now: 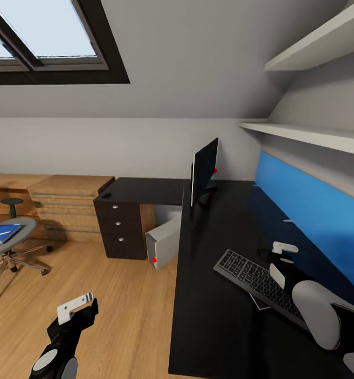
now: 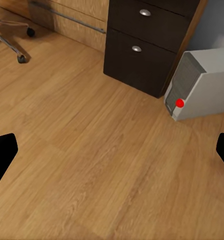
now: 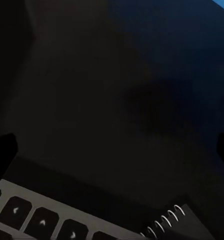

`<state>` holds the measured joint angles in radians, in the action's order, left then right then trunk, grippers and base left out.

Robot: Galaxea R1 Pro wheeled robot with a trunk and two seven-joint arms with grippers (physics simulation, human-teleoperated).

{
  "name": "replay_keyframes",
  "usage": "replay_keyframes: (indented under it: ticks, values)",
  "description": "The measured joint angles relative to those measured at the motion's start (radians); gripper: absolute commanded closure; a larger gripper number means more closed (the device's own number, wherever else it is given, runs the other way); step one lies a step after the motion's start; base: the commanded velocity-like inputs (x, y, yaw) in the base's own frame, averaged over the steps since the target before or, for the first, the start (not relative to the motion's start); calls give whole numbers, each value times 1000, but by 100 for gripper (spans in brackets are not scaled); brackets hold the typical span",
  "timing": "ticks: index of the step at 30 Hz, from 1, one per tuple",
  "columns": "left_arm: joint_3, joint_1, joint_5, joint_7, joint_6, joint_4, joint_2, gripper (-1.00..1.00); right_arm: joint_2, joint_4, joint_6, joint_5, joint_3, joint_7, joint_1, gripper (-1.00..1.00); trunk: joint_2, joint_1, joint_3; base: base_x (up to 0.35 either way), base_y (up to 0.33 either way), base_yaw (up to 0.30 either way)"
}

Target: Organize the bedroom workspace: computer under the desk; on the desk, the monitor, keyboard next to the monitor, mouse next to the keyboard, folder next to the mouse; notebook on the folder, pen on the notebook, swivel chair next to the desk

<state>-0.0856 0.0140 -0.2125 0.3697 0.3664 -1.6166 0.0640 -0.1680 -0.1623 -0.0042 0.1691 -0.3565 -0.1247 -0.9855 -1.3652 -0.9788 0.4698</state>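
The black desk (image 1: 213,316) carries the monitor (image 1: 204,171), seen edge-on, and the keyboard (image 1: 253,276) lying at an angle. A spiral notebook (image 3: 174,222) pokes out from under the keyboard (image 3: 37,215). My right gripper (image 1: 280,260) hovers open just above the desk beyond the keyboard, holding nothing. The grey computer (image 1: 163,242) stands on the floor under the desk. A small dark mouse (image 1: 106,196) rests on the far desk corner. The blue folder (image 1: 2,233) lies on the swivel chair (image 1: 16,229) at the left. My left gripper (image 1: 76,310) hangs open over the floor.
A dark drawer unit (image 1: 121,229) stands under the desk's far end, next to the computer (image 2: 204,85). A wooden chest (image 1: 66,205) lines the back wall. The chair's legs (image 2: 12,42) spread over the wood floor (image 2: 92,165). Shelves (image 1: 308,134) hang above the blue panel.
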Motion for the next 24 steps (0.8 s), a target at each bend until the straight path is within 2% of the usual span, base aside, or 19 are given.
replay_keyframes:
  ticks: [16, 24]
  values:
    - [1, 0, 0, 0, 0, 0, 1, -100, 0, 1, 0, 0, 0, 2, 0, -100, -112, -61, 50, 0, 0, 0]
    - [2, 0, 3, -1, 0, 8, 0, -100, 1, 1, 1, 0, 0, 2, 0, -100, -112, -61, 50, 24, 0, 0]
